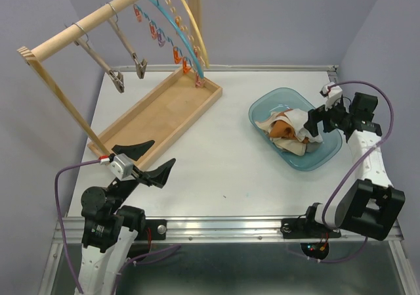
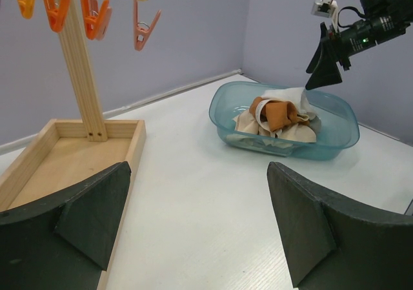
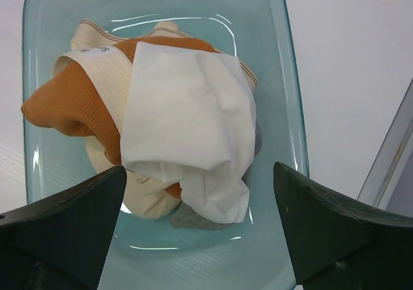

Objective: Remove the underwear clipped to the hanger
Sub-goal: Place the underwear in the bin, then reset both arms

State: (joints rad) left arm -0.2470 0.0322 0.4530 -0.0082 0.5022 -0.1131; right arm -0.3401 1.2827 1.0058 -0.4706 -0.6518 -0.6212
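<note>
The underwear (image 3: 187,128) lies heaped in the clear teal plastic basin (image 3: 292,96), directly beneath the right gripper (image 1: 319,123), whose jaws stand wide apart and hold nothing. A smooth white pair drapes over a ribbed rust-orange one and cream ones. The left gripper (image 1: 149,159), jaws also apart and empty, sits well away beside the wooden tray (image 1: 157,111). On the hanger (image 1: 176,31), the coloured plastic clips (image 1: 177,53) hang bare.

A robotics lab test cell — plain lavender walls (image 1: 275,19) box in a white surface (image 1: 216,177), with a cabled left arm (image 1: 105,223) and right arm (image 1: 369,158) bolted to an aluminium rail (image 1: 223,226).
</note>
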